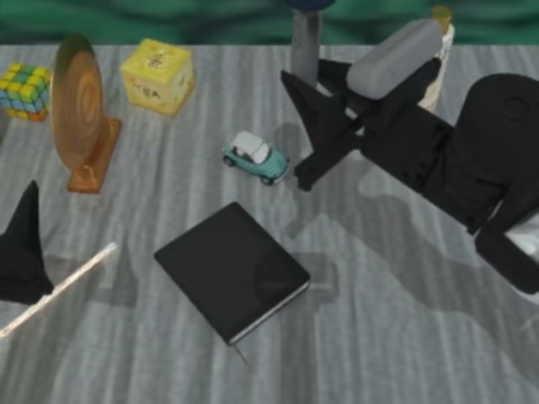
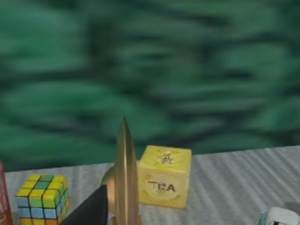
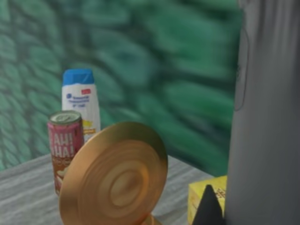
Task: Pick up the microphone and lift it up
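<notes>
Right arm [image 1: 438,160] reached across the table's right side toward the far edge, with the right gripper [image 1: 313,93] closed around the grey handle of the microphone [image 1: 305,42]; judging by the navy head at the top view's upper border and the handle filling the right wrist view, the mic looked grasped and at least partly raised. Judged: grasp done, lift underway or nearly done, only more height or a hold left. Left gripper [image 1: 25,252] sat parked at the table's left edge, jaw state could not be told. Clutter untouched: black notebook [image 1: 232,269] mid-table, wooden disc [image 1: 77,109], yellow cube [image 1: 157,76], puzzle cube [image 1: 24,91], toy car [image 1: 257,157], thin pale rod [image 1: 59,290].
</notes>
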